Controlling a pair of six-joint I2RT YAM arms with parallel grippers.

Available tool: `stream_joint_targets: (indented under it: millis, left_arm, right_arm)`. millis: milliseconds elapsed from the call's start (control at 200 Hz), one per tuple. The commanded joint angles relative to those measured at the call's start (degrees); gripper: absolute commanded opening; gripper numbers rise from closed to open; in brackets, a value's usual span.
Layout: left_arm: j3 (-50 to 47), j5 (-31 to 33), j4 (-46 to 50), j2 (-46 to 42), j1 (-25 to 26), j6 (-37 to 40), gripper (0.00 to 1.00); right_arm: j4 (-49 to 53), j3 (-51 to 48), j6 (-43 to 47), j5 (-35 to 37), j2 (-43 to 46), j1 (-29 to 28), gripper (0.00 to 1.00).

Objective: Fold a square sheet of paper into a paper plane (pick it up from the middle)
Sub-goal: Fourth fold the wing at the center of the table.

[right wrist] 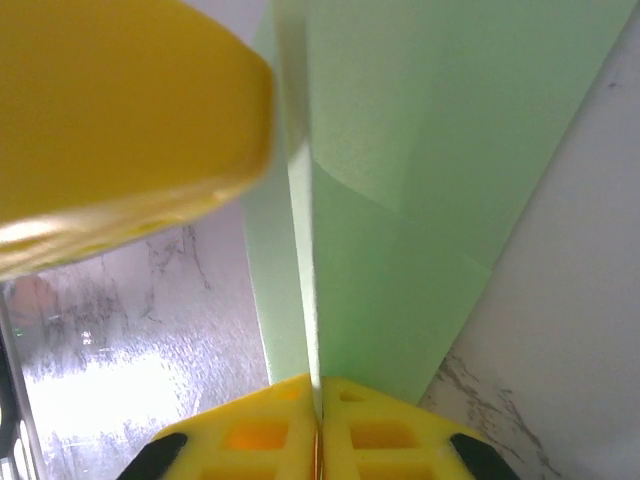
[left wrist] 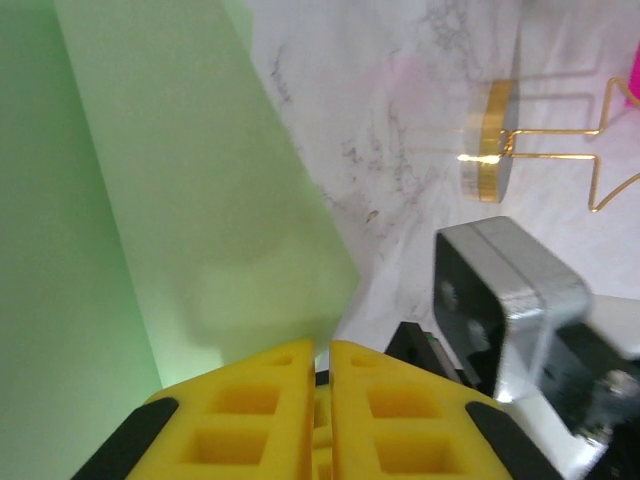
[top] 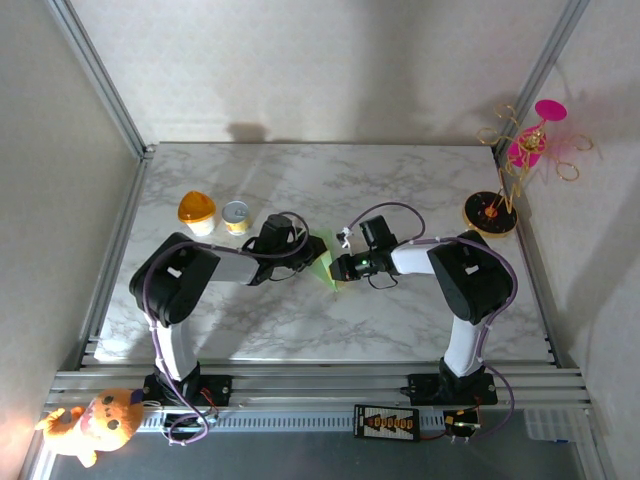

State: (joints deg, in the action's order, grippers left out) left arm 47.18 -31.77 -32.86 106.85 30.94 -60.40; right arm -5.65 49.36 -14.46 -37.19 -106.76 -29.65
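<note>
The pale green sheet of paper (top: 324,258) is folded into layers and held up over the middle of the table between both arms. My left gripper (top: 308,255) reaches in from the left. Its yellow fingertips (left wrist: 290,365) are pressed nearly together at the paper's (left wrist: 200,200) lower corner. My right gripper (top: 340,268) comes from the right, and its jaws (right wrist: 318,385) are shut on a creased edge of the paper (right wrist: 420,200), which runs straight into the gap. A left finger (right wrist: 120,100) presses on the sheet's other side. The right wrist's body (left wrist: 500,300) sits close by.
An orange-lidded cup (top: 197,212) and a small yellow tin (top: 236,217) stand at the left behind the left arm. A pink-and-gold ornament stand (top: 492,212) is at the table's right edge, its base (left wrist: 490,150) beyond the paper. Metal frame posts line both sides.
</note>
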Motion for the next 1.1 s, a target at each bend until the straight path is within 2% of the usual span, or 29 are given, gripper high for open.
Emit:
stream_joint_targets:
  millis: [0, 576, 891, 1097]
  left_arm:
    - [-1.89, 0.90, -3.99, -2.28, -1.21, -0.48, 0.13]
    - [2.14, -1.19, -3.45, 4.04, -0.26, 0.09, 0.10]
    - [3.62, -0.58, -1.87, 5.89, -0.09, 0.20, 0.10]
    - [4.03, -0.62, -1.68, 6.58, -0.01, 0.41, 0.10]
  right_arm:
    - [4.41, -3.26, -0.65, 5.45, -3.53, 2.29, 0.10]
    - [4.07, -3.53, -1.11, 4.67, -3.81, 3.11, 0.10]
    - [3.99, -3.24, -1.72, 4.95, -3.55, 3.19, 0.20]
    - [3.89, -3.40, -2.36, 4.85, -3.63, 3.52, 0.21]
